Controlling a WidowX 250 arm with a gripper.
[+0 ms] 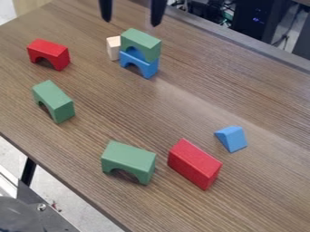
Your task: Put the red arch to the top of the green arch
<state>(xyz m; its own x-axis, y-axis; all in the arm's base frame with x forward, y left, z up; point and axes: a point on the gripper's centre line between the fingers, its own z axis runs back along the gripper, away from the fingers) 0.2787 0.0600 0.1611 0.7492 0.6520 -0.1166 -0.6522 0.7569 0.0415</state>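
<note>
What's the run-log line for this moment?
hand: open, empty, top edge of view | red arch: on table, upper left of view | one green arch: atop blue arch | placement: not done

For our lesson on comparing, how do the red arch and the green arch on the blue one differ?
The red arch is red, the raised green arch green. The red arch stands on the table; the raised green arch rests on the blue arch. Both are arch-shaped, with their openings facing down.
</note>
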